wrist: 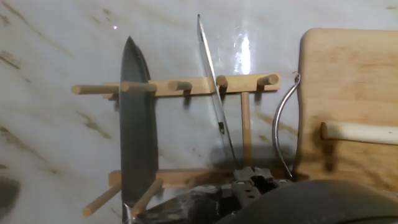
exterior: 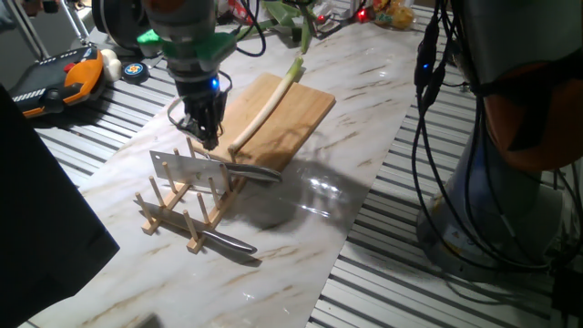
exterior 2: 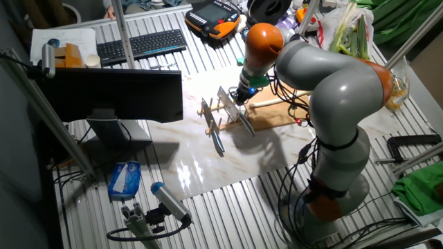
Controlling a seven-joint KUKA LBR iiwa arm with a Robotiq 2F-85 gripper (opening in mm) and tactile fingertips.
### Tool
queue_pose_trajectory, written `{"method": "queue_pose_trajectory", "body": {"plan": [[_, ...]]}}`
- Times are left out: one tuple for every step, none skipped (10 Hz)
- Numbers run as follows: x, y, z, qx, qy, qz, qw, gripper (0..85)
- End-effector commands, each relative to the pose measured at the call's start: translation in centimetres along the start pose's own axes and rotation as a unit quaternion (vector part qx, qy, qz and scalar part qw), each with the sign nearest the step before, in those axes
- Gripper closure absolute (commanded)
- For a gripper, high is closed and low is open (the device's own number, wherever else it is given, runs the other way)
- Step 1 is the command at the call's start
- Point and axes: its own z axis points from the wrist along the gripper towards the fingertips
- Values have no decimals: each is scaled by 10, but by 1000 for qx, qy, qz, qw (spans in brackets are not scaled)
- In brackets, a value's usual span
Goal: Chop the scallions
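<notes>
Work surface: a glossy marble-pattern sheet (exterior: 301, 210) with tan veining, laid over a ribbed metal table (exterior: 428, 282); cables and clutter sit along the far edge.

One fixed view: a pale wooden cutting board (exterior: 273, 118), rectangular with rounded corners, lies on the sheet. The scallion (exterior: 269, 107) rests diagonally across it, creamy white end nearest the rack, green tops running off the board's far edge. Just in front stands a wooden peg rack (exterior: 187, 214) holding a flat steel cleaver (exterior: 187, 167) upright and a knife (exterior: 228, 243) with a metal handle lower down. The gripper (exterior: 206, 137) hangs directly above the cleaver; its fingers are closed.

The other fixed view: a grey and orange arm (exterior 2: 325, 90) bends down over the rack; a monitor (exterior 2: 114, 97) and keyboard (exterior 2: 142, 43) stand beside the sheet.

Hand view: a broad pointed blade and a thin edge-on blade sit between round pegs; the scallion's white end lies on the board at right.
</notes>
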Motion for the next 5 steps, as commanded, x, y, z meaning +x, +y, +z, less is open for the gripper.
{"method": "queue_pose_trajectory", "body": {"plan": [[-4,-1,0,-3,0,-4,1000,817],[-11,-3,-1,-3,0,-7,1000,783],[-15,-1,1,-2,-4,-11,1000,783],[-18,2,3,0,-10,-20,1000,767],[-18,5,3,1,-15,-30,999,710]]}}
